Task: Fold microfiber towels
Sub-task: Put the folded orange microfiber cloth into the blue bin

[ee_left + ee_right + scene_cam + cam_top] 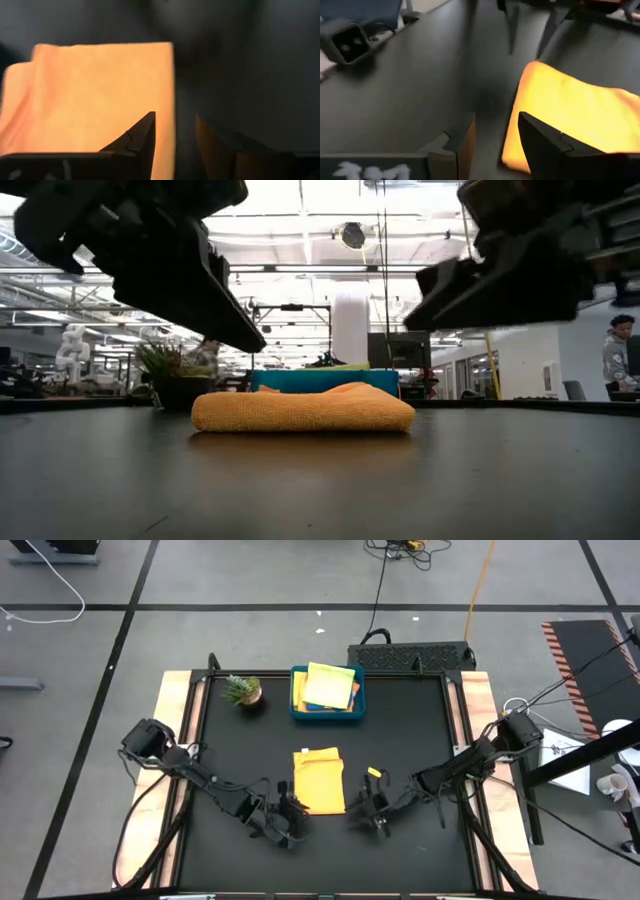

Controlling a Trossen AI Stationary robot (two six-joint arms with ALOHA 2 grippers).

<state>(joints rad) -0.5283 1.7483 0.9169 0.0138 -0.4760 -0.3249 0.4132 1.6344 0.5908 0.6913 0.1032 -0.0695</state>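
Observation:
A folded orange towel (318, 780) lies flat on the black table, also seen in the low view (303, 411). My left gripper (290, 814) hovers open at the towel's near left corner; in its wrist view (177, 135) its fingers stand over the towel's edge (170, 100). My right gripper (372, 810) hovers open at the towel's near right corner (530, 150). Both show raised above the table in the low view. Other folded towels, with a yellow and a lime green one on top (330, 686), lie stacked in the teal tray (296, 705).
A small potted plant (243, 691) stands at the far left of the table, beside the tray. The table's wooden side rails (172, 740) run along both edges. Bare black table surface (420, 730) lies around the orange towel.

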